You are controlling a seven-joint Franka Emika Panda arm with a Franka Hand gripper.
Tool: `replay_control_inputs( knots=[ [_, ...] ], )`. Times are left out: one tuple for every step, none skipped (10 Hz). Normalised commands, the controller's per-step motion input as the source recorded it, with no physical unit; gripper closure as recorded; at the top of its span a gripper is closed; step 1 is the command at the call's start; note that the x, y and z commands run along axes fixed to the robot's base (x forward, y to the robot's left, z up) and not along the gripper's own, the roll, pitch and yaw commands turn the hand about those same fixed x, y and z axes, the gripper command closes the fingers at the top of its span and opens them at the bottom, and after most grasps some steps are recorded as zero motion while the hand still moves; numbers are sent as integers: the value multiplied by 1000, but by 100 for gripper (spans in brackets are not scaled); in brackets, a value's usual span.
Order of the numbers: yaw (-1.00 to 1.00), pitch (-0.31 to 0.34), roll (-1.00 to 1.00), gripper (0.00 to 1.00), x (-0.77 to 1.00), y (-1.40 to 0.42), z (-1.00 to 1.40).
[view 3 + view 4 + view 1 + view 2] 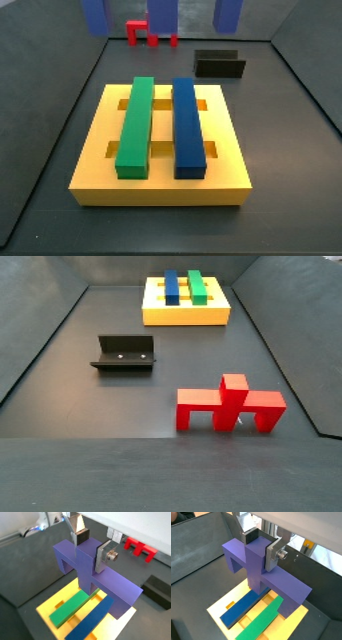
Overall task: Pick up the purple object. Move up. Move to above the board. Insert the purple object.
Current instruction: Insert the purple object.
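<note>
So the purple object (100, 574) is up in the air, pinched by its central stub in my end effector (90, 548), with the silver fingers (102, 556) closed on either side of it. Both wrist views show it hanging over the board (50, 604), well clear of the bars. In a side view only its legs poke in at the 12 o'clock edge (160, 12), so it's high up.

As I see it, I'm at the "move to above the board" part. Doing it well means lining the legs up over the open slots before going down, and keeping the piece level so nothing snags the green bar (134, 125) or blue bar (189, 128).

The stub points up and the legs down. The crossbar's long axis looks to run across the two bars, not along them.

Red piece (230, 404) and fixture (124, 352) sit on the counter (80, 396), well apart from the board.
</note>
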Motion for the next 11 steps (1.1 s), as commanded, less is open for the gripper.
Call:
replay_control_inputs(
  knots=[
    [306,-260,56,100,-140,-417,-514],
    [271,-279,44,100,-140,-331,-540],
    [249,-279,49,100,-143,-320,-509],
    [254,-257,46,100,-134,-274,-446],
    [251,-210,41,100,-149,-220,-369],
    [214,-164,31,100,-109,-140,-331],
    [140,-140,21,100,-143,-54,-303],
    [131,-143,0,100,-126,-26,-303],
    [123,-140,0,100,-126,-20,-283],
    [126,-129,0,100,-103,-20,-257],
    [89,-41,0,100,-57,0,-169]
  ],
)
